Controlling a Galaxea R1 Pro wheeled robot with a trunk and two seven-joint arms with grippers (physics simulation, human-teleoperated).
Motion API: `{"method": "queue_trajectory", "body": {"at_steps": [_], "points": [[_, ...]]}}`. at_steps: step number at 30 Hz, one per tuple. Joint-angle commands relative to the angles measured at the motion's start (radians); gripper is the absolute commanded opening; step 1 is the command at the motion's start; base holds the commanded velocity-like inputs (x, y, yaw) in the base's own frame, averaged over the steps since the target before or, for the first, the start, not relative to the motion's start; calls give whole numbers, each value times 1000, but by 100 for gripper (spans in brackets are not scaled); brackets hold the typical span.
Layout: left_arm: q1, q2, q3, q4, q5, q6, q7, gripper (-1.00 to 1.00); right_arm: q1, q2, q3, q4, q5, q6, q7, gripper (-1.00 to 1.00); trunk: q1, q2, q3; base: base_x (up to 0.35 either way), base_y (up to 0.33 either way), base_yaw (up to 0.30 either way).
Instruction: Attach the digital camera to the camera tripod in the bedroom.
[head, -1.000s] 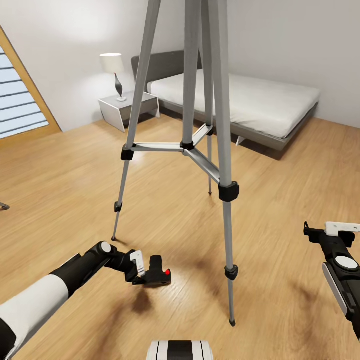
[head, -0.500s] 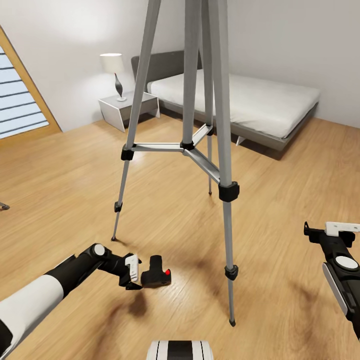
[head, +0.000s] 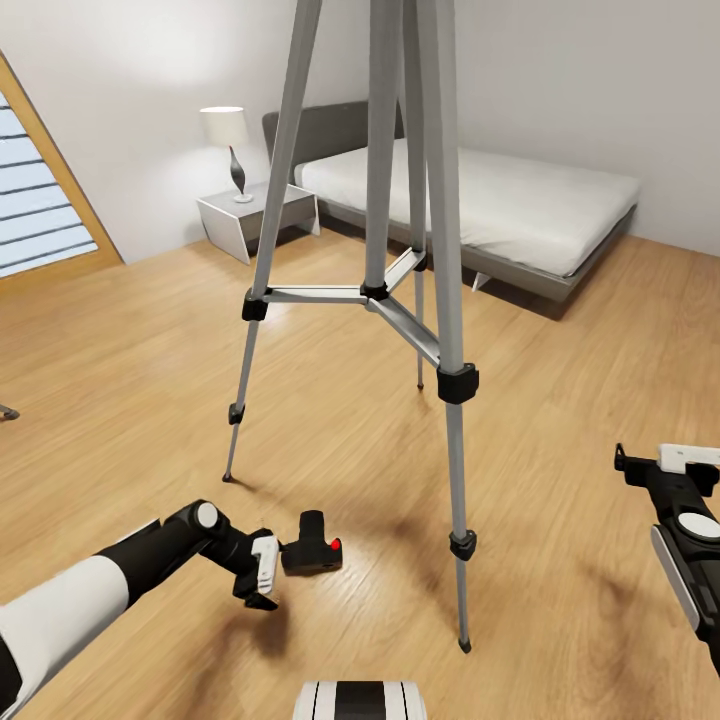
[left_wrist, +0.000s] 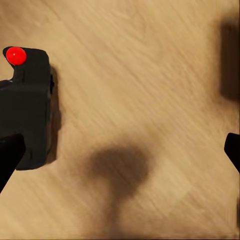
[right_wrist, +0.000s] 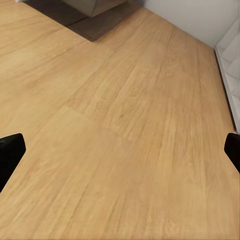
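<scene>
Lying: the digital camera (head: 312, 548) rested on the wood floor (head: 560, 420), near the front leg of the camera tripod (head: 445, 300) and apart from it.
Left end effector (head: 262, 573): hovered low, just beside the camera; its fingers were spread wide in the left wrist view, with the camera (left_wrist: 27, 107) at one fingertip and not between them, so nothing was held.
Right end effector (head: 655, 462): hung well off to the right over bare floor, fingertips far apart in its wrist view, released and empty.
Handling: the camera looked small, rigid and probably light; its smooth black shell could slip, so a firm squeeze across the flat sides of the body seemed best, clear of the red button (left_wrist: 16, 55) and the protruding part on top.
Tripod: it stood tall on three thin legs and might tip or slide if bumped while mounting; its head lay above the frame.
Writing: no brand, label or lettering could be read on the camera or the tripod.
</scene>
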Motion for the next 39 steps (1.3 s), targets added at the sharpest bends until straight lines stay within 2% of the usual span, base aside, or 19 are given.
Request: {"method": "queue_trajectory", "body": {"at_steps": [1, 2, 6, 25, 31, 39], "points": [[-1, 1, -16, -2, -3, 0, 0, 100, 0, 0, 0, -2, -1, 6, -4, 100, 0, 0, -1, 0, 0, 0], [-1, 2, -35, -1, -3, 0, 0, 100, 0, -1, -1, -2, -1, 6, -4, 100, 0, 0, -1, 0, 0, 0], [-1, 4, -56, 0, -3, 0, 1, 100, 0, -1, -2, -2, -1, 6, -4, 100, 0, 0, -1, 0, 0, 0], [-1, 4, -67, -5, -2, 1, 4, 100, 0, -1, -3, -2, -1, 6, -4, 100, 0, 0, -1, 0, 0, 0], [-1, 4, -59, -10, -1, 2, 5, 100, 0, -1, -3, -2, -1, 6, -4, 100, 0, 0, -1, 0, 0, 0], [-1, 4, -8, -12, -1, 2, 5, 100, 0, -1, -3, -2, -1, 6, -4, 100, 0, 0, -1, 0, 0, 0]]}}
